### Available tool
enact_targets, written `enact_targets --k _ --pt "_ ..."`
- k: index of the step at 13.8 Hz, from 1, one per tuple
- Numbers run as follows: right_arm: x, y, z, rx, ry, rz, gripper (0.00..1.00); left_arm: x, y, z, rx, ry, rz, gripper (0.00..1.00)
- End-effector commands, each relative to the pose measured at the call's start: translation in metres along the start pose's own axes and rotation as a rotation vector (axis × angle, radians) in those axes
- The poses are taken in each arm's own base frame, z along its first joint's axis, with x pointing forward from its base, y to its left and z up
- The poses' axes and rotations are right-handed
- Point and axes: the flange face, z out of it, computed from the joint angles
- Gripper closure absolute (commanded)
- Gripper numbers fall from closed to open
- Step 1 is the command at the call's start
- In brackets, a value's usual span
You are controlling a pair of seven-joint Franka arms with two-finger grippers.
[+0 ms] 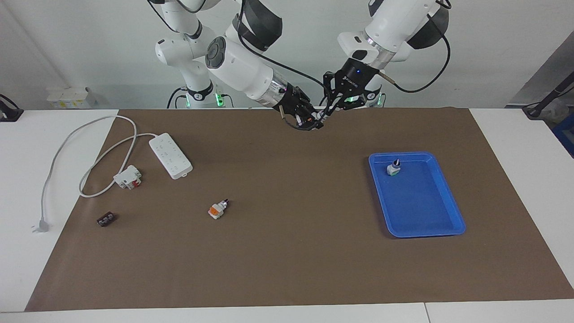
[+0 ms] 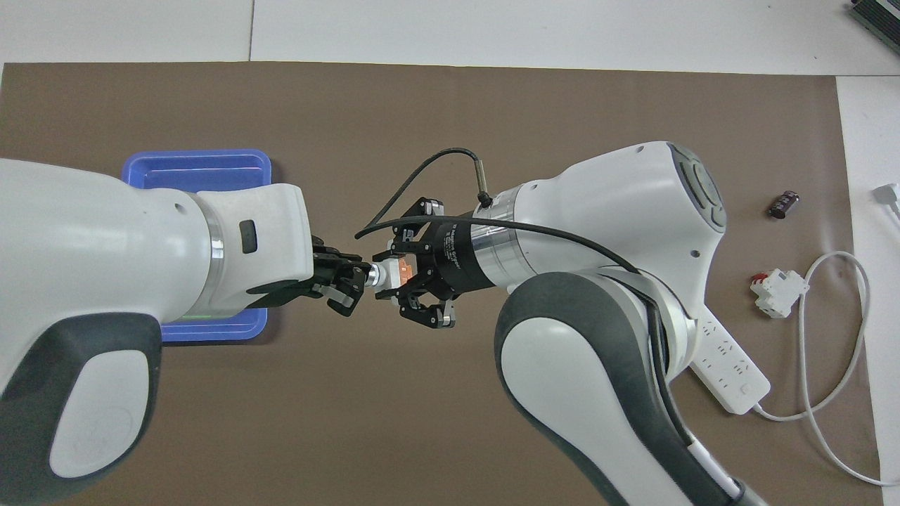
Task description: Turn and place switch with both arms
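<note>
Mid-turn, up over the mat's robot end: right gripper (image 2: 399, 281) clamped on the switch (image 2: 394, 270), left gripper (image 2: 344, 277) pinching its knob. Next, by the look of it: finish the twist, open the right gripper, carry to the tray (image 1: 417, 226).

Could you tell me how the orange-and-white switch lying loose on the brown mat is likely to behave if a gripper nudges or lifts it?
The loose switch lies on its side with its round collar free, so a nudge would probably pivot it rather than slide it straight. It looks small and rigid, likely light. Its blocky white body probably gives the safer grip.
</note>
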Motion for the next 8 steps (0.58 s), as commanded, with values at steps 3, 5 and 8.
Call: enact_targets --k 3,5,8 --pt "-0.0023 -0.0024 -0.0202 0.043 -0.004 0.009 1.0 -0.0097 0.0006 0.0079 0.027 -0.046 0.063 1.0" --pt "-0.0023 -0.0024 -0.0202 0.042 -0.004 0.009 1.0 -0.0097 -0.0016 0.0069 0.027 -0.043 0.063 1.0" --pt "-0.0029 -0.0019 -0.0208 0.042 -0.005 0.008 1.0 -0.0102 -0.0035 0.007 0.027 -0.043 0.059 1.0"
